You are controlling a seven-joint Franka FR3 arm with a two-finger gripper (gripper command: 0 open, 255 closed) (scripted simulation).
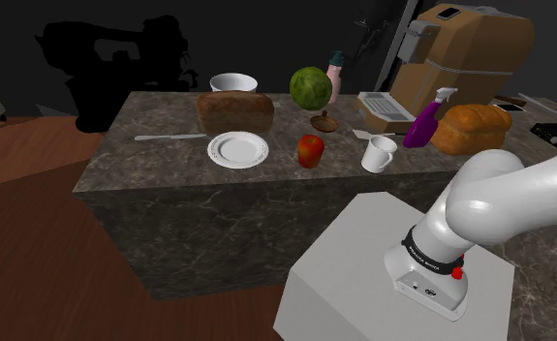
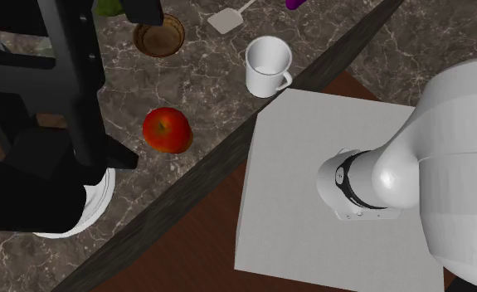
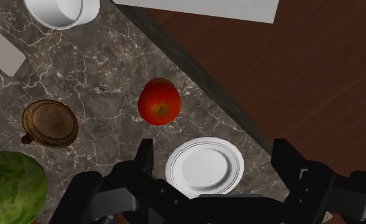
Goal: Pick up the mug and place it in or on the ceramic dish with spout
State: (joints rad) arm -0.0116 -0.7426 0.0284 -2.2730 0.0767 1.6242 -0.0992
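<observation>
The white mug (image 1: 378, 153) stands upright near the counter's front edge, close to the stand; it also shows as the mug (image 2: 267, 66) and the mug (image 3: 63, 9). The dish with a spout (image 1: 325, 123) is small, round and brown, and lies behind the red apple; the same dish (image 2: 159, 36) (image 3: 49, 123) lies a short way from the mug. My gripper (image 3: 215, 159) hangs high above the counter, over the white plate. It is open, with nothing between its fingers (image 3: 144, 156). It is far from both mug and dish.
A red apple (image 3: 160, 102) and a white plate (image 3: 205, 167) lie below the gripper, and a cabbage (image 3: 9, 184) is beside the dish. Two bread loaves (image 1: 234, 112) (image 1: 472, 128), a white bowl (image 1: 233, 83) and a purple spray bottle (image 1: 426, 124) crowd the counter (image 1: 150, 155).
</observation>
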